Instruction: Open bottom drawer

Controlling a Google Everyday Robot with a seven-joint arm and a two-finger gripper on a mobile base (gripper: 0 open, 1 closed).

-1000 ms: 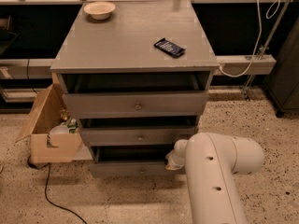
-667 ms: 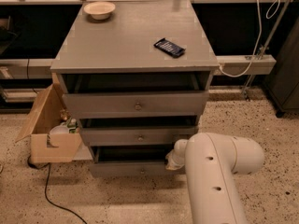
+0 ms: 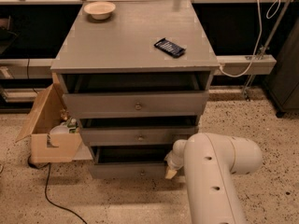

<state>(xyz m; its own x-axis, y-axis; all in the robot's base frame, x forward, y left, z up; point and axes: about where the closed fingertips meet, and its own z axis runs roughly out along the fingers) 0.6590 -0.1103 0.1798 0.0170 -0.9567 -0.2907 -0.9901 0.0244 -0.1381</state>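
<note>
Parked at right end of partly open bottom drawer [image 3: 126,171], gripper [image 3: 171,171] mostly hidden behind white arm [image 3: 212,181]; impossible to tell whether open, closed or gripping.

Pincer [image 3: 171,171] at right end of bottom drawer [image 3: 126,171], drawer slightly open
</note>
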